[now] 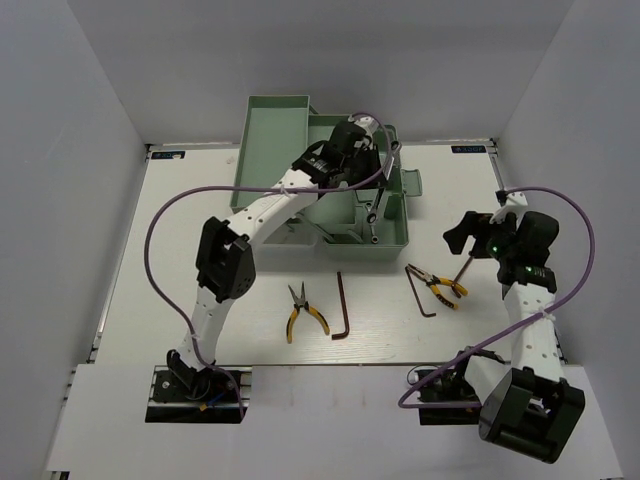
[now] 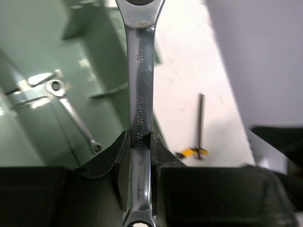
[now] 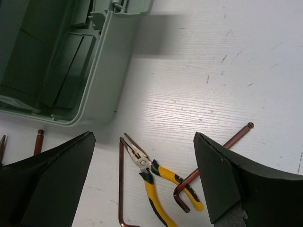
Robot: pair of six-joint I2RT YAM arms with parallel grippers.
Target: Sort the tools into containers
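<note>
The left gripper (image 2: 139,142) hangs over the mint-green toolbox (image 1: 392,243), its jaws pinching the shank of a silver ratcheting wrench (image 2: 140,71) near the middle, so the tool juts out on both sides of the fingers. A smaller wrench (image 2: 73,113) already lies in the green compartment below and to one side, and that looks like the place to aim for.

With the grip near the middle, either end could tip down on release. It would be best to bring the tool low over the compartment floor first, line the wrench up along the compartment and off its walls, and only then spread the jaws. The held wrench seems to sit near the box's edge, with bare table beside it, so a small move inward should come before the descent.

The right gripper (image 3: 143,142) waits with its jaws spread wide above the table, holding nothing. Yellow-handled pliers (image 3: 158,177) and a brown hex key (image 3: 120,179) lie unsorted beneath it, beside the toolbox
</note>
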